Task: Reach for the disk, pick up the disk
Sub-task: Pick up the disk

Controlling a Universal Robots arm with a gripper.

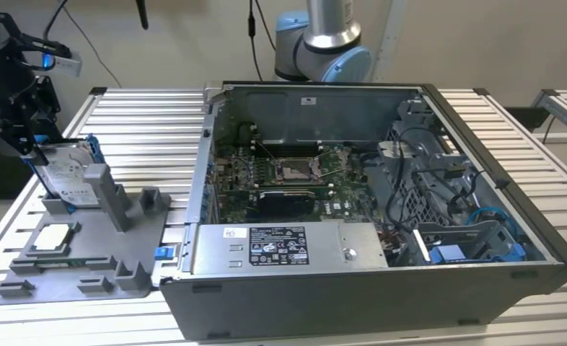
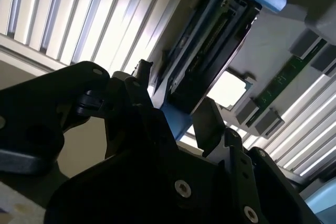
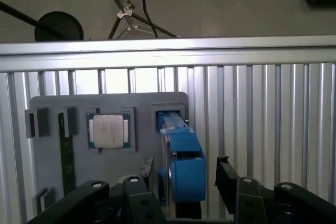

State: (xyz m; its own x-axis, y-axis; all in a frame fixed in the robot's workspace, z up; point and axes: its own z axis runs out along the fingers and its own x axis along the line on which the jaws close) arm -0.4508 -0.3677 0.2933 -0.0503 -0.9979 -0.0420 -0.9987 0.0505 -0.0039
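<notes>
The robot arm's gripper (image 1: 33, 146) hangs over the disk (image 1: 67, 171) at the exterior view's left, beside an opened computer case (image 1: 361, 303) on a slatted metal table (image 1: 148, 122). The disk stands on edge, upright, in a slot at the far end of a grey holder plate (image 1: 81, 259), its white label facing the exterior camera and its blue rails showing along the edges.

In the first wrist view the gripper (image 3: 185, 174) has its jaws spread and straddles the top edge of the disk (image 3: 182, 148). One black finger (image 3: 148, 169) stands on each side of the blue rail, with a narrow gap visible on either side, so nothing is grasped. The second wrist view shows the same arrangement from a slant. The disk (image 2: 210, 45) runs away from the gripper (image 2: 176, 93), its near blue end lying between the two fingers (image 2: 209, 119).

A small square silver chip (image 1: 55, 238) sits in a recess of the holder plate, nearer the camera than the disk and apart from it. In the first wrist view the chip (image 3: 108, 129) lies just beside the disk's slot. The arm's base (image 1: 322, 43) rises behind the case at the far side of the table.
</notes>
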